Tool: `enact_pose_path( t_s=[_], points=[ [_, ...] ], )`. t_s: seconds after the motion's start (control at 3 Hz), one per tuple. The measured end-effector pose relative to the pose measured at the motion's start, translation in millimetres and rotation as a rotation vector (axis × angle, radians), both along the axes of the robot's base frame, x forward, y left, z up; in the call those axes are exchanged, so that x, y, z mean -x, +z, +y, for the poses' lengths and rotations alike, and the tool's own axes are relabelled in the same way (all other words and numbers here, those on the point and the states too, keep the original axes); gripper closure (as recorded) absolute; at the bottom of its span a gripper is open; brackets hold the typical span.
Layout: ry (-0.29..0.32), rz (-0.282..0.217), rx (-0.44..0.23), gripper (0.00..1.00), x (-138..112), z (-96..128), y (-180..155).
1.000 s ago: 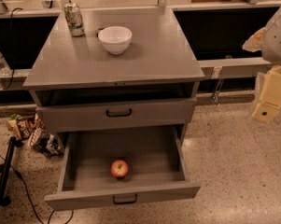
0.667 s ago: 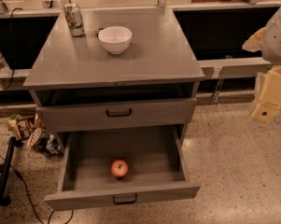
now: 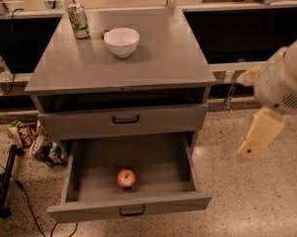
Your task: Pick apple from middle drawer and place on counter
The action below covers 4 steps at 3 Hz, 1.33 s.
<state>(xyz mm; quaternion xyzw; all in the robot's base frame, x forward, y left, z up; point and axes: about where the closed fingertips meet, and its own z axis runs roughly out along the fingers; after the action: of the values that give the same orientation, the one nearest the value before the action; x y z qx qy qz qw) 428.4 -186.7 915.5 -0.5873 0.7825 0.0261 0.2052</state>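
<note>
The red apple (image 3: 126,178) with yellowish patches lies in the open middle drawer (image 3: 79,174), the grey cabinet's lowest tray, near its front centre. The counter (image 3: 163,58) is the cabinet's flat grey top. My gripper (image 3: 250,148) hangs from the cream arm at the right edge of the view. It is over the floor, to the right of the cabinet and above drawer level. It is well apart from the apple and holds nothing that I can see.
A white bowl (image 3: 121,41) stands at the counter's back centre and a drink can (image 3: 79,20) at its back left. The drawer front above (image 3: 123,118) is closed. Snack wrappers (image 3: 34,139) and a black stand with cable (image 3: 5,181) lie on the speckled floor at left.
My gripper has moved a little left and down, toward the cabinet's right side. The apple, the drawer and the counter items have not moved.
</note>
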Motion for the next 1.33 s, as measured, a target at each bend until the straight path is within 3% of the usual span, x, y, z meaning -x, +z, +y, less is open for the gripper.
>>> enact_pose_path(
  t_s=[0.33,0.67,1.0,1.33],
  points=[
    [0.03,0.026,-0.07,0.0,2.4,28.4,-73.9],
    [0.038,0.023,-0.094,0.0,-0.1,58.1,-131.3],
    [0.017,-0.022,-0.1,0.0,-7.4,59.5,-136.8],
    [0.017,-0.029,-0.101,0.0,-9.1,59.2,-133.8]
  ],
)
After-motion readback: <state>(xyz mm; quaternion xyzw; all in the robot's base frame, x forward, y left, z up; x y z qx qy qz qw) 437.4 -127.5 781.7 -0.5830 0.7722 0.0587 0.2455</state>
